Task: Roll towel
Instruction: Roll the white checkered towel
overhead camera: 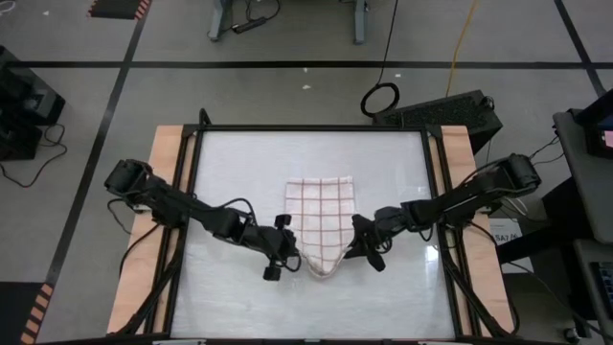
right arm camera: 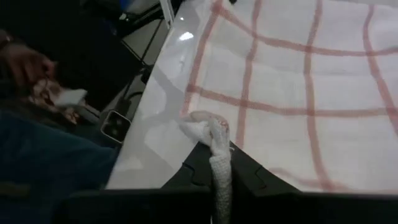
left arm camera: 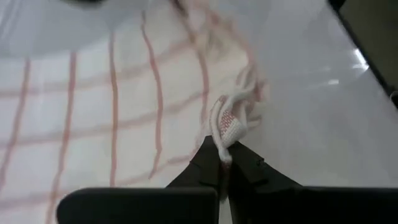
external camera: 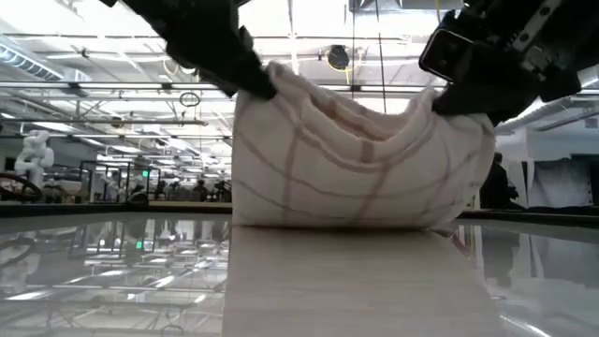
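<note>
The towel (overhead camera: 321,220), white with a red-brown grid, lies in the middle of the table. Its far part (overhead camera: 319,196) rests flat on the glossy top. Its near end (external camera: 360,159) is raised and sags in a curve between the two grippers. My left gripper (overhead camera: 292,251) is shut on the near left corner and shows up close in the left wrist view (left arm camera: 227,158). My right gripper (overhead camera: 358,237) is shut on the near right corner and shows up close in the right wrist view (right arm camera: 214,163). My left gripper pinches a bunched corner of the towel (left arm camera: 230,127) between its two fingertips, slanting down from the table's left. The corner is lifted off the table, and the cloth slopes away from it down to the flat part. My right gripper pinches the towel's other near corner (right arm camera: 205,127) between its two fingers, slanting down from the table's right. A twisted strip of cloth (right arm camera: 221,183) runs back between the fingers. The corner is held clear of the table.
The white tabletop (overhead camera: 230,163) has free room on all sides of the towel. A black frame and wooden side boards (overhead camera: 165,182) border it. Cables and a dark box (overhead camera: 450,105) lie on the floor beyond the far edge.
</note>
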### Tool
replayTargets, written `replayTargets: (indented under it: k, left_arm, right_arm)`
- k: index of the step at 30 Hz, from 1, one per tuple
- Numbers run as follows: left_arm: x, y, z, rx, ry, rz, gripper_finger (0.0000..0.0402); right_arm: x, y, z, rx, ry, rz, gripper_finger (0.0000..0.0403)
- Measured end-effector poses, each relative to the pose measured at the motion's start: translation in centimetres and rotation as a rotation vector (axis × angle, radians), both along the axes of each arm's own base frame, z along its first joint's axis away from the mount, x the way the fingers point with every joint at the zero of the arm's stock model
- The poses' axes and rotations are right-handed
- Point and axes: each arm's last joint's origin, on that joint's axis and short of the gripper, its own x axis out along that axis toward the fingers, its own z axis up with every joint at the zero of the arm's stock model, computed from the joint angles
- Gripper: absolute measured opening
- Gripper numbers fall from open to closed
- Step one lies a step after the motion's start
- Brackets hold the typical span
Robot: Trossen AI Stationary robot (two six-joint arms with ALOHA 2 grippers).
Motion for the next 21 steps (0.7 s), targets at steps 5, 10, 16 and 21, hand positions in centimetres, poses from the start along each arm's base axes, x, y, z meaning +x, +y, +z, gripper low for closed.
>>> replayTargets:
  k: [5,10,16,21]
  left_arm:
    - [-0.7,0.3,-0.8,-0.038,0.116,0.082,0.0007]
    - [-0.9,0.4,-0.5,-0.130,0.137,0.178,0.0006]
    - [-0.9,0.6,-0.1,-0.286,0.163,0.258,0.0006]
    - [-1.2,1.6,1.1,-0.463,0.214,0.279,0.0009]
  right_arm:
    - [-0.6,-0.1,0.6,0.139,0.101,-0.070,0.0004]
    - [-1.2,-0.2,1.6,0.243,0.134,-0.118,0.0004]
    - [-1.6,-0.3,2.5,0.330,0.150,-0.156,0.0004]
    - [-2.0,-0.4,3.5,0.460,0.171,-0.199,0.0004]
